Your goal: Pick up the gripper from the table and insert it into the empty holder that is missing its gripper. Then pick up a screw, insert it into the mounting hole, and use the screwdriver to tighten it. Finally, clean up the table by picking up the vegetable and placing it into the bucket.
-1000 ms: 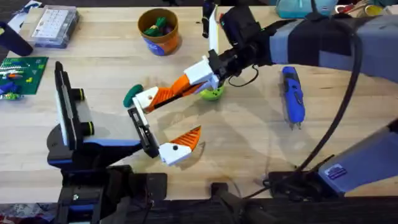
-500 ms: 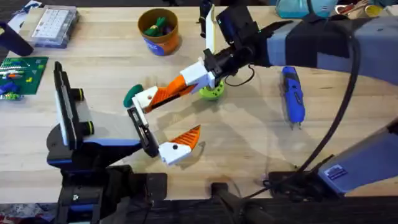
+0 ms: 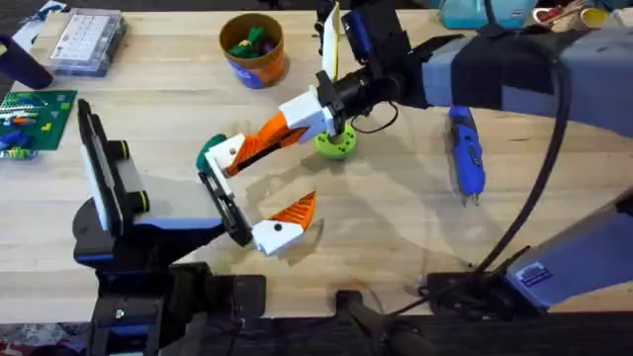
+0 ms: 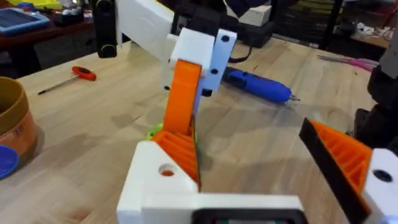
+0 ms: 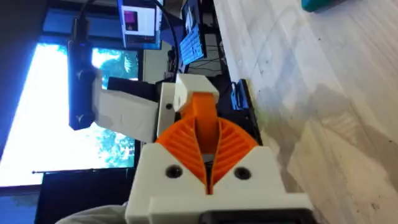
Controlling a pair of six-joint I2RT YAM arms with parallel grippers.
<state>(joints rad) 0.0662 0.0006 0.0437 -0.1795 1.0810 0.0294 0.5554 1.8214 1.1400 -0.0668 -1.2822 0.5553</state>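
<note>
**Q:** What stage has the work reached?

**A:** Step one appears to be in hand. The right gripper (image 3: 315, 111) has its fingers closed on the narrow end of the gripper piece (image 3: 262, 143). The piece's white base meets the empty holder (image 4: 146, 193) at the end of the black bar. Whether the base is fully seated cannot be told. The left gripper (image 3: 282, 178) stands wide, with the twin finger (image 3: 282, 225) well apart from the new one.

**Q:** What remains?

**A:**
- **Screw:** The mounting hole (image 4: 166, 170) looks empty, so no screw is fitted.
- **Screwdriver:** The blue screwdriver (image 3: 465, 153) lies on the surface (image 3: 396, 227), well apart from both grippers.
- **Vegetable:** The vegetable (image 3: 208, 156) lies on the surface just beside the holder. It is not in the bucket (image 3: 252, 47), which stands at the far side.

By this judgement, most of the task is not yet done.

**Q:** Is the lime-green disc (image 3: 336, 144) part of the job?

**A:** Probably yes. It lies under the right gripper and looks like the holder of the screws.

**Q:** Is any brand or label legible?

**A:** No. The bucket carries a blue patch and the right arm a small sticker (image 3: 535, 274). The writing on both is too small to read.
</note>
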